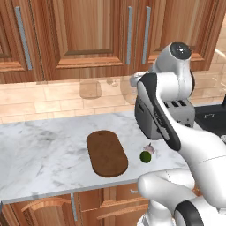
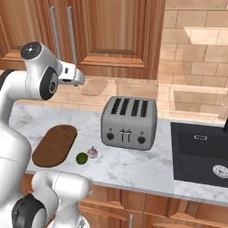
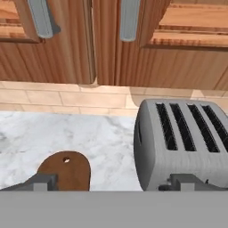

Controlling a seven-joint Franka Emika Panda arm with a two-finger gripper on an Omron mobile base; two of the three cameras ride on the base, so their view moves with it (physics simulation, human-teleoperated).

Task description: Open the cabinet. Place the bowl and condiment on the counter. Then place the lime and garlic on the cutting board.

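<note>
The cabinet (image 1: 88, 35) spans the wall above the work area; both of its panel doors are shut, their grey bar handles (image 1: 129, 28) flanking the centre seam, so the bowl and condiment, presumably shelved inside, are hidden. I judge that opening a door is the step in hand, since nothing can come out until then. Below runs the bench (image 1: 39, 145), white marble, bearing everything else. The toaster (image 2: 129, 122) stands at its right, near the backsplash, and should be out of the way of the doors above it. The cutting board (image 1: 107, 153) lies flat toward the front edge, bare, ready to receive the two small items. My gripper (image 3: 113, 185) is raised to about the height of the lower door rail, fingers spread fully apart and holding nothing; in the hand view the two handles sit at the top, the seam between them. This posture suits an approach to a handle. The lime (image 1: 145, 156) and the garlic (image 1: 150, 148) rest on the marble just beside the board's right end, touching or nearly so, not yet on the board.
</note>
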